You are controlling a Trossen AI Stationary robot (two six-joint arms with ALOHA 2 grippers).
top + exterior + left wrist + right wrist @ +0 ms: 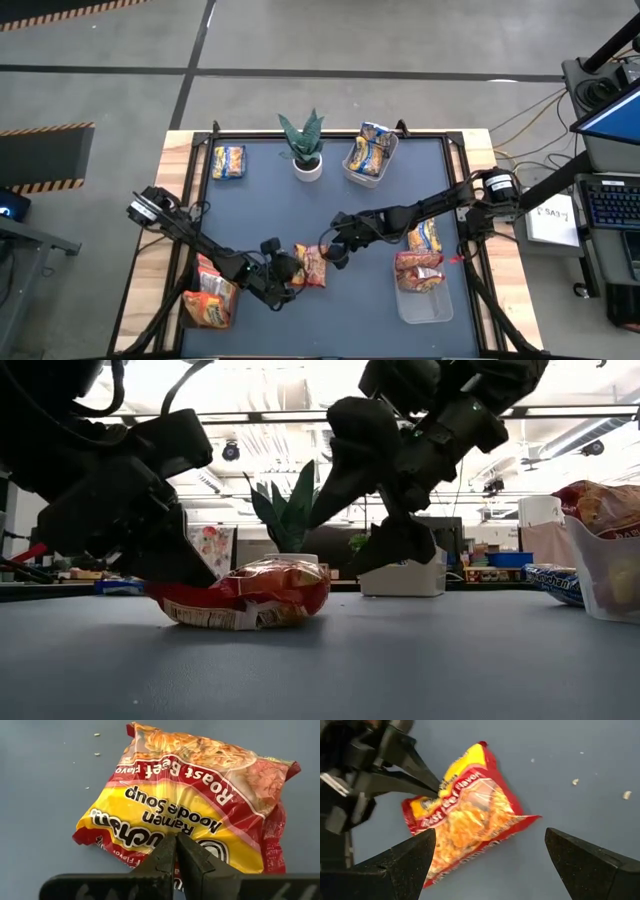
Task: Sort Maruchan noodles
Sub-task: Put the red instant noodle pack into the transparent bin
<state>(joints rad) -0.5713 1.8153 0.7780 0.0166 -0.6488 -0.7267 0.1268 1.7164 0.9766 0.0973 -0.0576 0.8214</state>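
Packets (311, 264): nine or ten visible, maybe

Overhead, table-level and two close wrist cameras all share one ramen packet (312, 265).

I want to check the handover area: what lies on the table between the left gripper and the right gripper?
One red-and-yellow noodle packet lies between the shut left gripper and the open right gripper, seen in the high view.

I see potted plant (304, 148) back-centre | clear bin (352, 168) just beside it | second clear bin (425, 305) front-right | crumbs (575, 781) on mat
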